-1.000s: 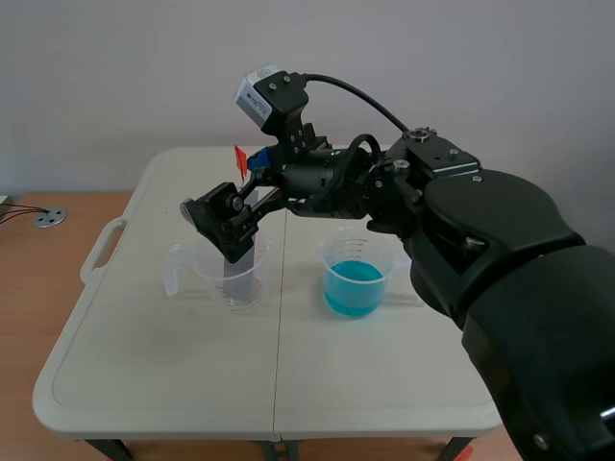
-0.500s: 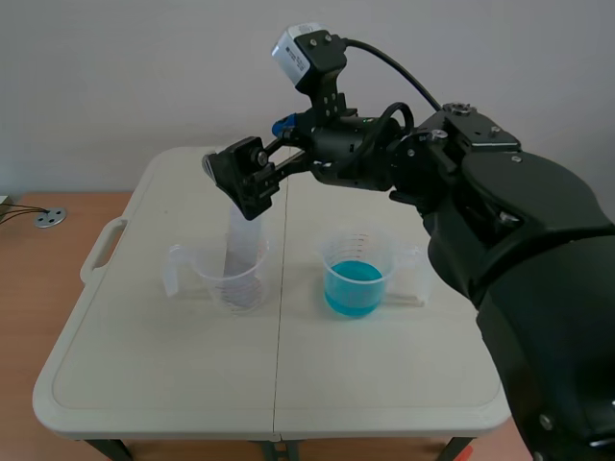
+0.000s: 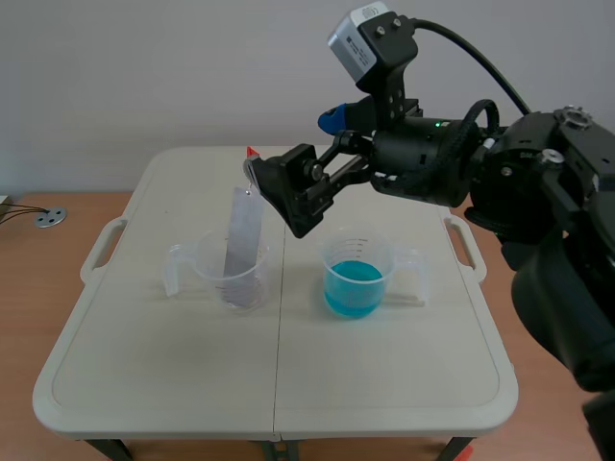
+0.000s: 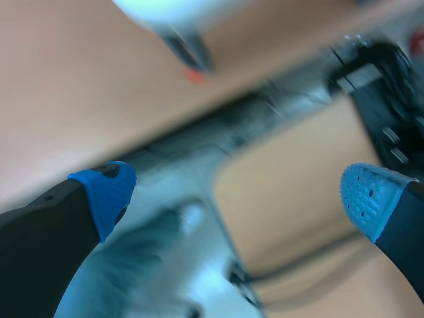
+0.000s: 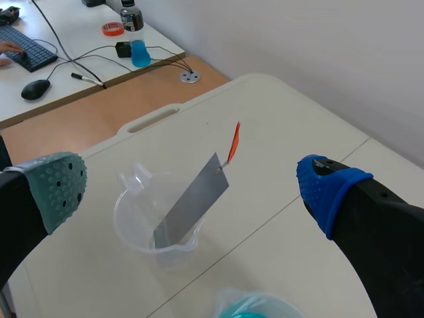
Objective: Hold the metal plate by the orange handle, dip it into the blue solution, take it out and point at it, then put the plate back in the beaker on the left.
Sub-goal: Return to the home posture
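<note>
Right gripper [image 3: 284, 197] is up in the air above the table [image 3: 173, 384], fingers spread wide and nothing in it. In the right wrist view its grey-green pad [image 5: 58, 189] and blue pad [image 5: 324, 189] sit far apart, w/ the metal plate [image 5: 193, 202] down below, in the gap btw them. Plate is standing tilted in the clear left beaker [image 3: 207, 264], lower end inside, upper end poking well past the rim. The orange handle [image 3: 252, 154] is at the very top; in the scene view it looks just beside the gripper, but it's def not clamped. The other beaker [image 3: 357, 274] w/ the blue solution [image 3: 354, 286] is near the first one, on the right arm's side, apart from it and from the plate. Left gripper [image 4: 238, 192] is also released, blue pads [image 4: 106, 195] wide apart, but its view is too blurry to tell what's under it. Background of the right wrist view: a desk w/ a keyboard [image 5: 20, 50], a mouse [image 5: 34, 89] and a bottle [image 5: 136, 36] w/ blue liquid
</note>
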Available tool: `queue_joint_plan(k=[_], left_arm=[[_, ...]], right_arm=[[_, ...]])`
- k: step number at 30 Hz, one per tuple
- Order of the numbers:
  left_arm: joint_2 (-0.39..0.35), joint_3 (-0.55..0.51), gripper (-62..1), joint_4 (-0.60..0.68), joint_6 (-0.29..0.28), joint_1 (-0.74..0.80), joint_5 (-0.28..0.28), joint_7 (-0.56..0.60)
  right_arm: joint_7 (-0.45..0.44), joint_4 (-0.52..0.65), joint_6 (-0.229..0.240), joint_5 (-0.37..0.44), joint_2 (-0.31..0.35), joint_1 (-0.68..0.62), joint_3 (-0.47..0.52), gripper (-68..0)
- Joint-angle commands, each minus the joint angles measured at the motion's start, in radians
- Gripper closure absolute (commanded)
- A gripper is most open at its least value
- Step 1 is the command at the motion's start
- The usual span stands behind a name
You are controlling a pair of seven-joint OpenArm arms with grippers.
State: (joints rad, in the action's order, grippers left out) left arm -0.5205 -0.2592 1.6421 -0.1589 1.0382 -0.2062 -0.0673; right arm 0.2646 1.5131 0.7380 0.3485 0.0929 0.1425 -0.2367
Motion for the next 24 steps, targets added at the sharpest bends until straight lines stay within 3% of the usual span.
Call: queue_joint_plan(k=[1, 6, 13, 16, 24], left_arm=[[0.002, -0.03, -62.3, 0.051, -0.008, 0.005, 0.0, 0.05], [0.002, -0.09, -62.3, 0.167, -0.01, -0.027, 0.008, 0.146], [0.002, -0.089, -62.3, 0.205, -0.024, -0.17, 0.008, 0.151], [0.002, -0.087, -62.3, 0.205, -0.056, -0.238, 0.008, 0.154], [0.002, 0.019, -62.3, 0.205, -0.069, -0.373, 0.01, 0.157]], right_arm=[[-0.002, 0.037, 0.003, 0.029, 0.029, -0.009, 0.018, -66.5], [0.003, 0.106, 0.003, 0.085, 0.1, -0.098, 0.069, -66.5], [-0.002, 0.178, 0.003, 0.163, 0.198, -0.22, 0.14, -66.5], [-0.035, 0.216, 0.003, 0.181, 0.238, -0.28, 0.168, -66.5], [-0.114, 0.321, 0.003, 0.179, 0.307, -0.445, 0.236, -66.5]])
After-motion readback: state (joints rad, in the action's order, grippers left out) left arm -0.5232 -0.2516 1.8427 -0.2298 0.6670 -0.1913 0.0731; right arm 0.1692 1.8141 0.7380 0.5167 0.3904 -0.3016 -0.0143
